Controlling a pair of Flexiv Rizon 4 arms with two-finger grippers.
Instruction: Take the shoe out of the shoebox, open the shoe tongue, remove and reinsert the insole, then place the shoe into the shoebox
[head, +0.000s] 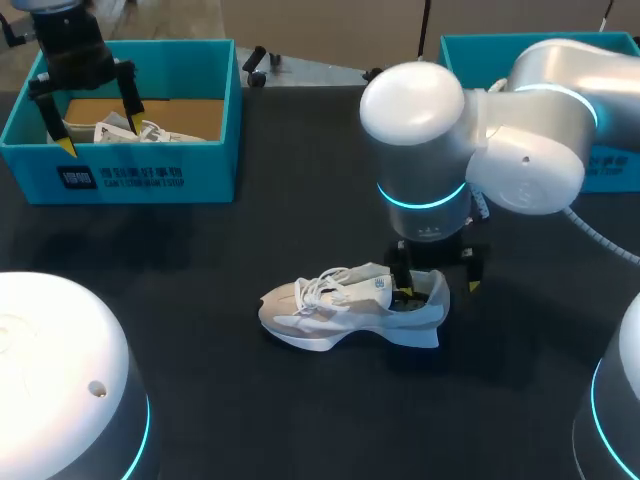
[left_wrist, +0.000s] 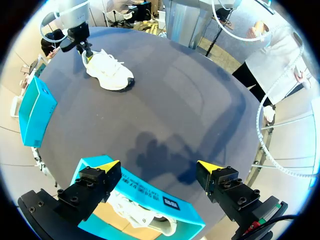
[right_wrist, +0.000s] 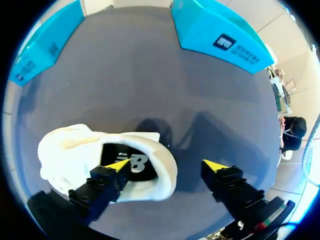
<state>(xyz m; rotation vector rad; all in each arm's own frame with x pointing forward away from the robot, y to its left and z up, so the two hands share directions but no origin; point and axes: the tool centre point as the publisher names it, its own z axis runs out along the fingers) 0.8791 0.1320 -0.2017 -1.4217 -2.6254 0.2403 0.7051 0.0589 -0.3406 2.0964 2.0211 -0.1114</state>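
Note:
A white shoe (head: 345, 312) lies on its sole in the middle of the black table, toe pointing left. My right gripper (head: 438, 289) stands open over its heel. One finger sits inside the shoe's mouth and the other outside behind the heel. In the right wrist view the right gripper (right_wrist: 166, 165) straddles the heel wall of the shoe (right_wrist: 70, 150), and the dark insole (right_wrist: 127, 159) shows. My left gripper (head: 100, 137) hangs open over the teal shoebox (head: 215, 150) at the back left. In the left wrist view the left gripper (left_wrist: 159, 166) holds nothing.
A second white shoe (head: 150, 130) lies in the left shoebox (left_wrist: 165, 202), also seen as the boxed shoe (left_wrist: 142, 217). Another teal box (head: 612, 165) stands at the back right, partly behind my right arm. Dark table shows around the middle shoe (left_wrist: 107, 70).

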